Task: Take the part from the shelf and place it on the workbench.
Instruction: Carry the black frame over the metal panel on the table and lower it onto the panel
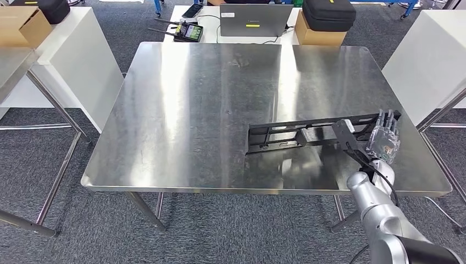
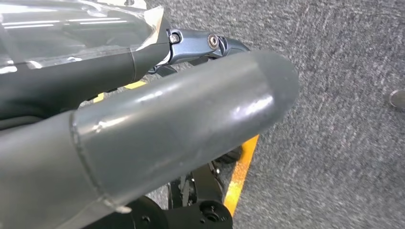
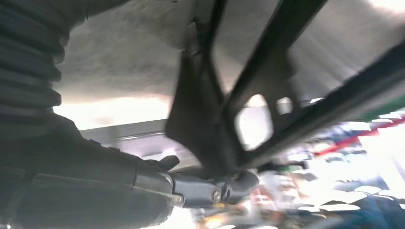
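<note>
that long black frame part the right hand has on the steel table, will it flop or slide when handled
The black frame part keeps a straight line though the right hand holds only one end, so it is probably stiff. Its open slotted build suggests it is light for its length. On the polished steel table it may slide easily.

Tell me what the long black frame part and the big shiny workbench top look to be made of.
Long black frame part: probably moulded plastic, possibly painted metal; matte black, thin open ribs with cut-outs, dull sheen. The right hand holds its end.
Shiny workbench top: likely stainless steel sheet; brushed silver with streaky reflections of lights and a rolled edge.
</note>
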